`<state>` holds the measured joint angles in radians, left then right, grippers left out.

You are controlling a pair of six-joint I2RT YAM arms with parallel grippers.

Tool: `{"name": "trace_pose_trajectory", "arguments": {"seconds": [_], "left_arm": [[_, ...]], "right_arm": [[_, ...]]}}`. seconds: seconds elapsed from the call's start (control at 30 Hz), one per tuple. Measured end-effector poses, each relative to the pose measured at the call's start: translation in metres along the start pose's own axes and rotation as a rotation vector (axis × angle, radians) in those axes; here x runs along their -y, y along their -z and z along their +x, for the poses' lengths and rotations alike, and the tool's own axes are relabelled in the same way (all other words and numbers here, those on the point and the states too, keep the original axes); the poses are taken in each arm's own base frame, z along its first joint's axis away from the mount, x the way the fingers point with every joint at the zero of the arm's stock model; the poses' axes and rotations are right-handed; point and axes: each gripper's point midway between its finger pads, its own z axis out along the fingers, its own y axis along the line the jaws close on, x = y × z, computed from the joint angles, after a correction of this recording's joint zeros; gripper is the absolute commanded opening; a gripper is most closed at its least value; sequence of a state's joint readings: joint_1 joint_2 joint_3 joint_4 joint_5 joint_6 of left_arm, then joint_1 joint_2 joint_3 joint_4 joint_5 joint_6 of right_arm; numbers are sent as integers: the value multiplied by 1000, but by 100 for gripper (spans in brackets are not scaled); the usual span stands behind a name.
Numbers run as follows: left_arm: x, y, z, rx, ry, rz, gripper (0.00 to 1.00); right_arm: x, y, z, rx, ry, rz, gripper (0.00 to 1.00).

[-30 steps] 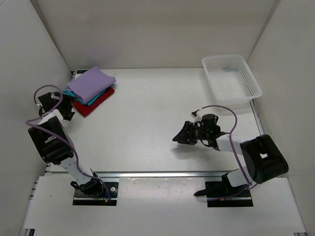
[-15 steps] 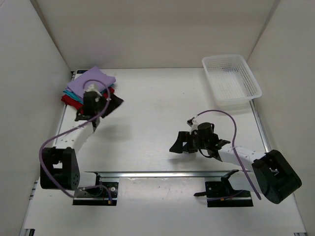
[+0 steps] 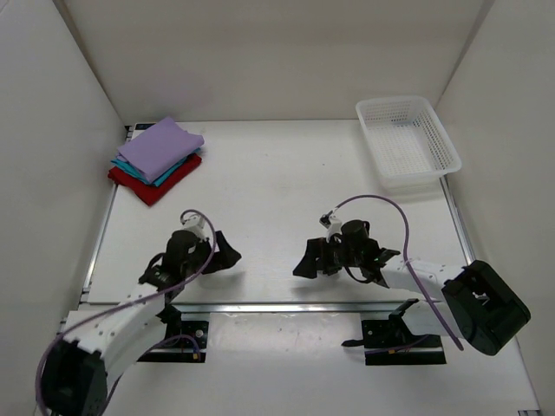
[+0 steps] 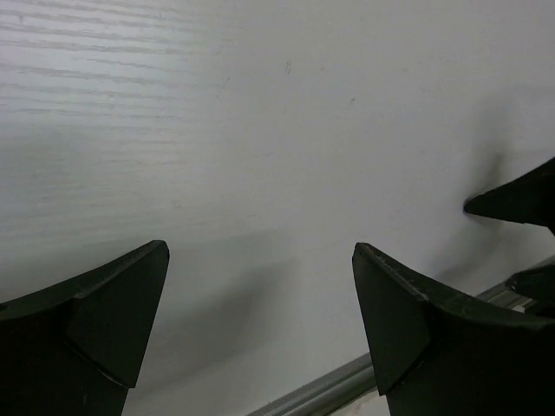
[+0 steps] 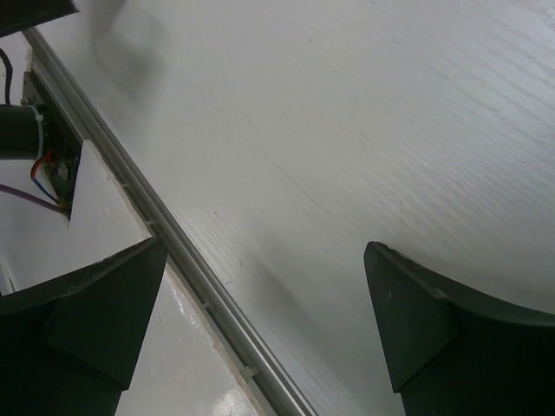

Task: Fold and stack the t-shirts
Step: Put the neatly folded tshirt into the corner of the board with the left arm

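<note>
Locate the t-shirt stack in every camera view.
Top external: t-shirt stack sits at the far left corner of the table, lavender shirt on top.
Left wrist: not in it.
Right wrist: not in it.
Shared landmark: the metal rail along the table's near edge shows in all three views.

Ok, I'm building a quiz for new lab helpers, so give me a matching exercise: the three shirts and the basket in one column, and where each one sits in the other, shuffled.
Things:
1. lavender shirt
2. teal shirt
3. red shirt
4. basket

Places:
A. bottom layer of the three, far left
B. far right, by itself
C. top layer
D. middle layer, only its edges showing

Pairs: 1-C, 2-D, 3-A, 4-B
</note>
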<state>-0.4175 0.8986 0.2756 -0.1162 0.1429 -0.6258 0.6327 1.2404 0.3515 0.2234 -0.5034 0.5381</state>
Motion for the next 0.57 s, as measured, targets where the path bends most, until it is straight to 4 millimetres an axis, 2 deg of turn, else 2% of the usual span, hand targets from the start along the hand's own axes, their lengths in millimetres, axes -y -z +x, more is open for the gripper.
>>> {"name": "trace_pose_trajectory", "arguments": {"seconds": [0.07,0.17,0.23,0.3,0.43,0.57], "left_arm": [[0,16,-3,73,0,40,99],[13,37,-20,202,-13,127,99],[21,45,-22,242,-16,185,98],[24,44,-9,224,-7,232,98],[14,33,24,121,38,246,99],[15,34,24,114,53,262,99]], "right_arm": [[-1,0,2,6,6,-15,99],[1,2,1,25,4,-32,99],[1,3,0,27,-1,-36,99],[3,3,0,27,-6,-37,99],[3,2,-1,24,-9,-43,100],[2,2,-2,27,-11,-49,99]]}}
